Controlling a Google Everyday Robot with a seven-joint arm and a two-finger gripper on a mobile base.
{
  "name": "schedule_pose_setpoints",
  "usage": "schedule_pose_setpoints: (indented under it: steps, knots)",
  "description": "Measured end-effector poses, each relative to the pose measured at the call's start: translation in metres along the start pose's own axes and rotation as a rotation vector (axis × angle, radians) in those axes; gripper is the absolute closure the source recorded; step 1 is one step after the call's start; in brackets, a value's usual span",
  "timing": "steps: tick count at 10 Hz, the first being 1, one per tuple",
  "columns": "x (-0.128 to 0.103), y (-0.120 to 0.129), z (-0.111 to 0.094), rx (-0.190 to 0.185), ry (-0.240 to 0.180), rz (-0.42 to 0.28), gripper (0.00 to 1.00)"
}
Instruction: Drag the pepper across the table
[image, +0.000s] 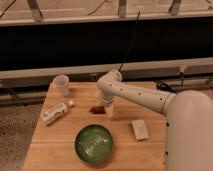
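Note:
The pepper (96, 109) is a small dark red-brown tapered item lying near the middle of the light wooden table (52, 142). My gripper (107, 108) hangs from the white arm and sits just above the table, close to the pepper's right end. There is no contact yet.
A green bowl (93, 143) stands just in front of the pepper. A white bottle (54, 113) lies to the left with a small white ball (71, 103) by it. A white cup (61, 85) stands at the back left. A pale block (140, 129) lies to the right.

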Motion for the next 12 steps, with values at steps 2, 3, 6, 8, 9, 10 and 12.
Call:
schedule_pose_setpoints:
  steps: [2, 3, 6, 8, 9, 10, 12]
  knots:
    - [0.003, 0.000, 0.005, -0.005, -0.001, 0.006, 0.20]
    - [0.002, -0.003, 0.007, -0.005, -0.002, 0.007, 0.20]
    - [0.003, -0.005, 0.011, -0.007, -0.004, 0.013, 0.20]
    - [0.004, -0.007, 0.012, -0.007, -0.005, 0.017, 0.24]
    - [0.004, -0.008, 0.013, -0.007, -0.005, 0.018, 0.30]
    - [0.003, -0.010, 0.014, -0.007, -0.006, 0.019, 0.43]
    - [0.003, -0.011, 0.015, -0.007, -0.006, 0.020, 0.59]
